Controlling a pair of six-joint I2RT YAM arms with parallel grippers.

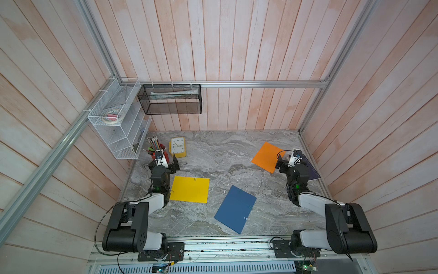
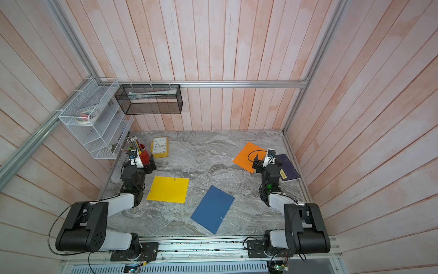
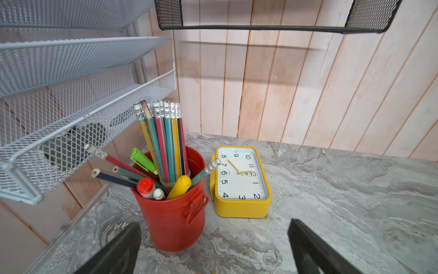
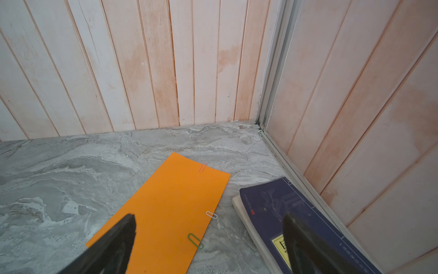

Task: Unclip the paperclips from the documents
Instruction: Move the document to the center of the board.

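Observation:
Three documents lie flat on the marble table: yellow [image 1: 189,189], dark blue [image 1: 235,208] and orange [image 1: 266,156]. Small paperclips sit on the yellow sheet's far edge [image 1: 195,178] and the blue sheet's near corner [image 1: 246,218]. In the right wrist view the orange document [image 4: 170,208] carries a red paperclip [image 4: 202,167], a silvery one [image 4: 211,215] and a green one [image 4: 195,240]. My right gripper [image 4: 209,218] hangs open above that sheet's clipped edge, holding nothing. My left gripper [image 3: 214,225] is open and empty at the far left, beyond the yellow sheet.
A red cup of pencils [image 3: 173,213] and a yellow clock [image 3: 241,185] stand just in front of the left gripper. A dark purple book [image 4: 284,208] lies beside the orange sheet by the right wall. A white mesh rack [image 1: 118,118] and a black mesh shelf [image 1: 170,99] hang above.

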